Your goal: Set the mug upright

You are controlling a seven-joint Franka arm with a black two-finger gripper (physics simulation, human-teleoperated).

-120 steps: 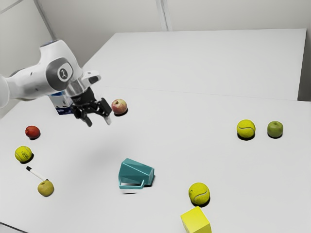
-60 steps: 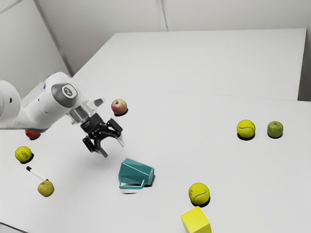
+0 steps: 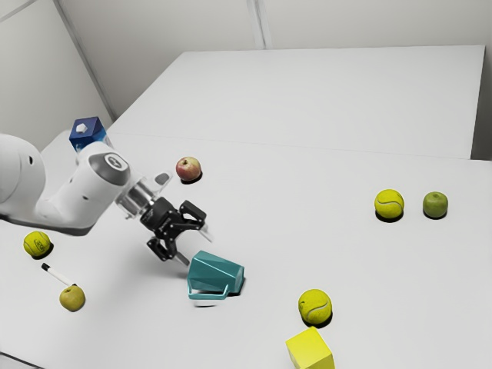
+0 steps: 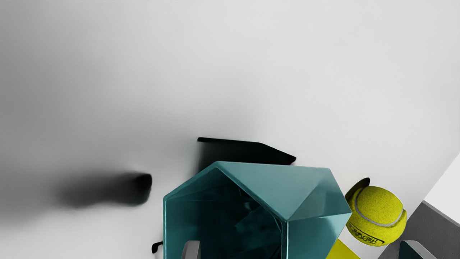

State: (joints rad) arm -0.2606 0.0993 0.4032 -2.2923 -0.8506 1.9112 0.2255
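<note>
Mug (image 3: 215,269) flopped sideways, mouth facing gripper (image 3: 196,249), fingers spread.
Long axis runs base-first toward exterior view's right; white table (image 3: 307,231), pale walls (image 3: 169,23).

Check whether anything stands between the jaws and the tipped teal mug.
Nothing visible does: the jaws stand open by the mouth of the mug; the nearest tennis ball and yellow block lie beyond its base.

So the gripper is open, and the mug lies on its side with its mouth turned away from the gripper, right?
Not quite: the wrist view shows the mouth facing the gripper. The mug does lie on its side, and the gripper is open.
</note>
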